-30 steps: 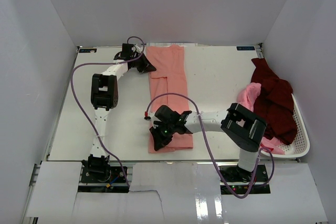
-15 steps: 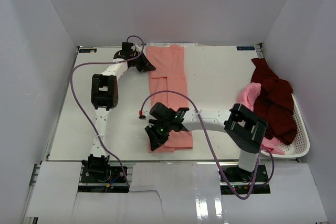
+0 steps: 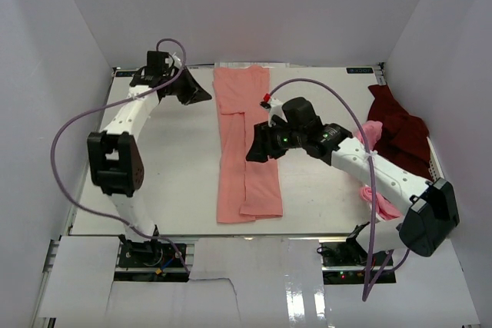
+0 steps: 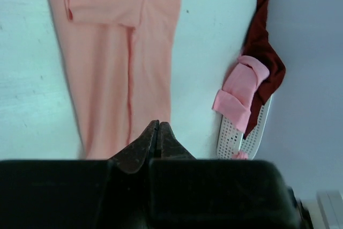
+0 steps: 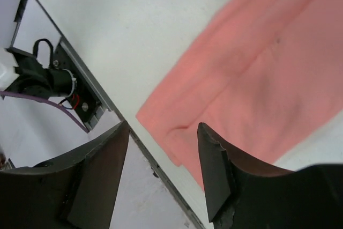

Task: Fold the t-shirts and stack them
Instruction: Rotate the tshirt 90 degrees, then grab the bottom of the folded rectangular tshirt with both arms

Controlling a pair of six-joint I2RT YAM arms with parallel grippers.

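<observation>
Both arms have pulled back: R gripper (image 3: 255, 153) rose off the near hem to mid-strip, and L gripper (image 3: 201, 96) swung out toward 10 o'clock. On the table (image 3: 169, 167) the salmon t-shirt (image 3: 242, 144) lies as a long narrow strip, 12 to 6 o'clock. The maroon t-shirt (image 3: 400, 144) and lighter pink t-shirt (image 3: 367, 137) are heaped at the basket (image 3: 438, 190), 3 o'clock. We judge the cloth light, limp, not slippery; pinch the near hem corners. R jaws are apart and empty; L jaws are closed on nothing.

- Three t-shirts: one salmon-pink t-shirt (image 3: 234, 170), one lighter pink t-shirt (image 4: 242, 85), one dark maroon t-shirt (image 3: 401, 134).
- One white basket (image 4: 233, 135).
- Two pincers: left pincer (image 4: 158, 125), right pincer (image 5: 162, 127).
- One tabletop (image 3: 177, 178).
</observation>
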